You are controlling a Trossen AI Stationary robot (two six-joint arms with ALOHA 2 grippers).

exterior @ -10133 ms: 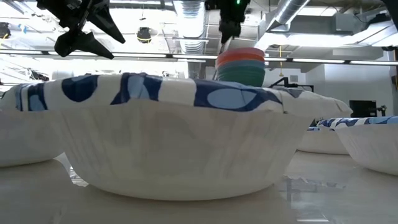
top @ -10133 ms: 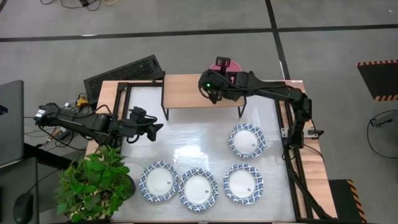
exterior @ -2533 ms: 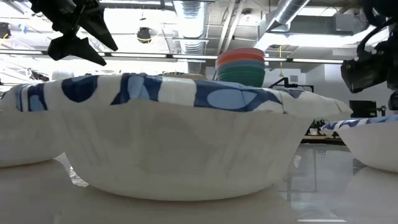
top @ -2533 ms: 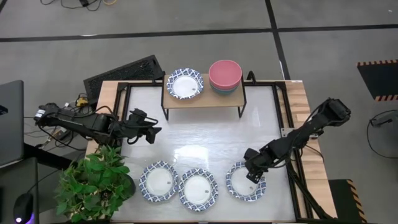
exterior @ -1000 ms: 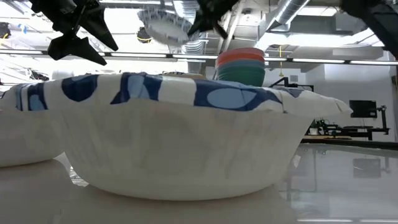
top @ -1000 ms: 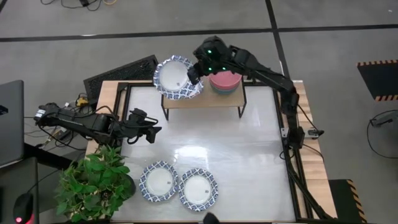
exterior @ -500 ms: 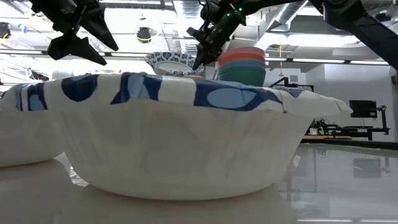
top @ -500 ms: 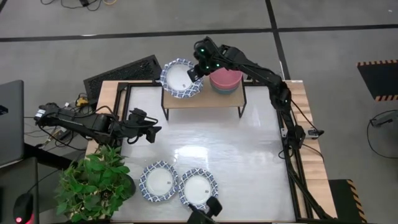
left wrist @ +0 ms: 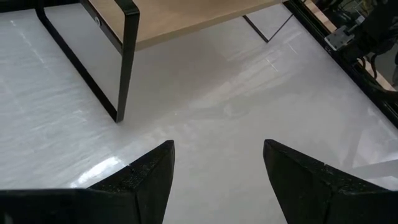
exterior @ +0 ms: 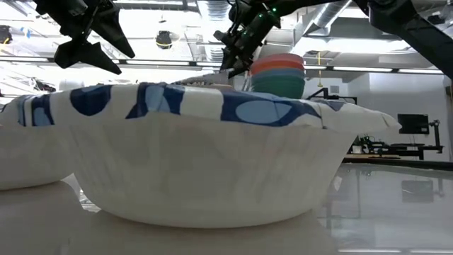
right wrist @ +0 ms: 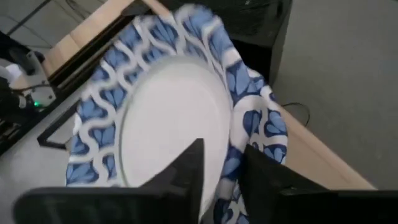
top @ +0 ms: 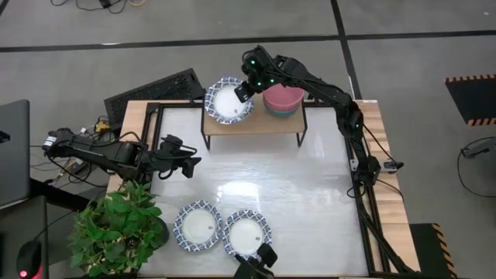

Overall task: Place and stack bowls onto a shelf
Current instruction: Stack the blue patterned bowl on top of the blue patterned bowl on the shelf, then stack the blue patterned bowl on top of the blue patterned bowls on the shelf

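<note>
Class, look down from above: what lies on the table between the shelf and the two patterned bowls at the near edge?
Nothing: in the high view the stretch of white table between the shelf and the two patterned bowls is bare.

Lighting was bright and even. Glare streaked the white table (top: 256, 182) below the shelf (top: 252, 124). The patterned bowl (right wrist: 168, 106) showed blurred.
</note>
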